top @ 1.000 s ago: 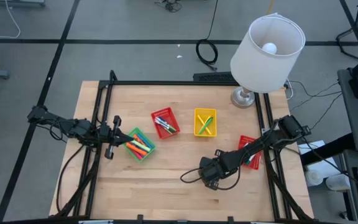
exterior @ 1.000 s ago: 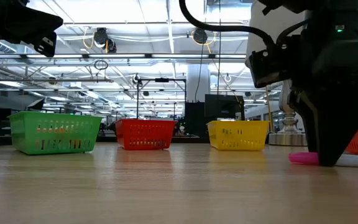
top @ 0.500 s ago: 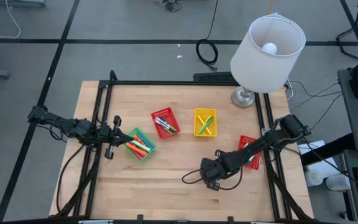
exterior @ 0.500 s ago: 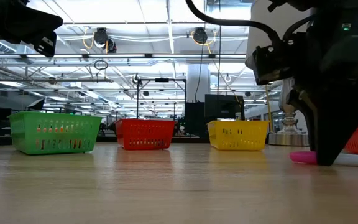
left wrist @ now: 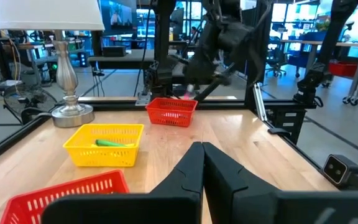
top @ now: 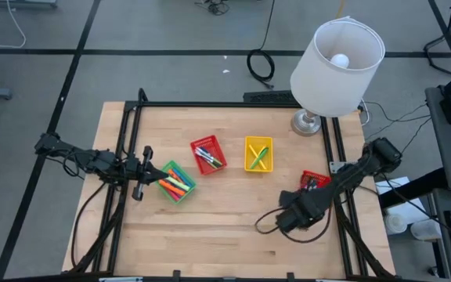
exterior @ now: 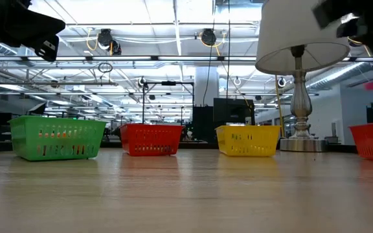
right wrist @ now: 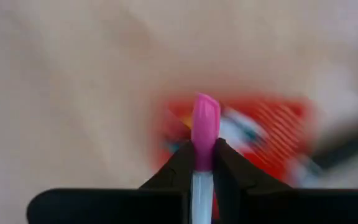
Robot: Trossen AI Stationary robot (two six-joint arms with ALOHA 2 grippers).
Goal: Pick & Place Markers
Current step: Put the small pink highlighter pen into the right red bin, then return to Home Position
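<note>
Now a pink-capped marker [right wrist: 204, 134] sits clamped between the right gripper [right wrist: 202, 163] fingers, raised above the table [top: 210, 227] near four o'clock, beside the red basket [top: 313, 182] there. Toward nine o'clock, the left gripper [left wrist: 202, 163] waits pressed together by the green basket [top: 178, 183].

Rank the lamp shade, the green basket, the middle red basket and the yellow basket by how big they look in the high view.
1. Lamp shade, by far the largest, though it stands nearer the camera.
2. Green basket, middle red basket and yellow basket: too alike to rank.
</note>
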